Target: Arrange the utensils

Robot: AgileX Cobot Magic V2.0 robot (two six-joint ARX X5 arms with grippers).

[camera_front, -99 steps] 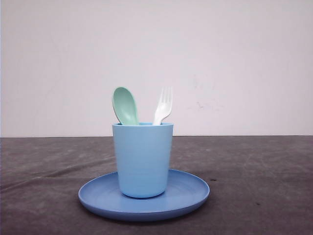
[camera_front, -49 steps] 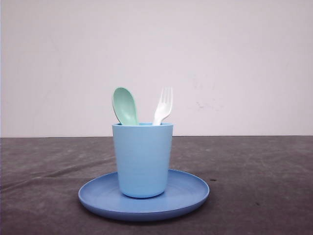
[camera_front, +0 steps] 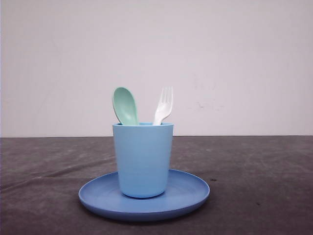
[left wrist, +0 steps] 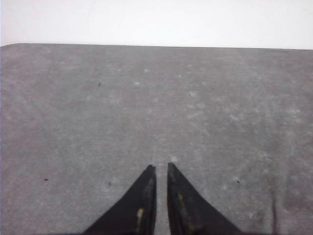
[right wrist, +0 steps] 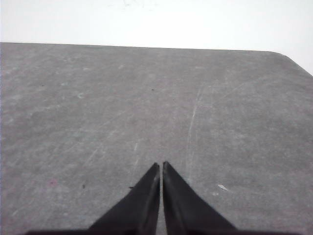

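Spoon (camera_front: 125,105) & fork (camera_front: 163,105) in cup (camera_front: 143,159) on plate (camera_front: 190,193); both grippers (left wrist: 161,167) (right wrist: 161,164) closed, empty.

Plain off-white wall (camera_front: 156,58) across the far side, faint scuff marks right of centre. Dark grey tabletop (camera_front: 264,186), mottled and scratched, meets it in a straight edge. Light even, soft.

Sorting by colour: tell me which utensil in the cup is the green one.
The mint-green spoon, standing on the left in the light blue cup; the fork beside it is white.
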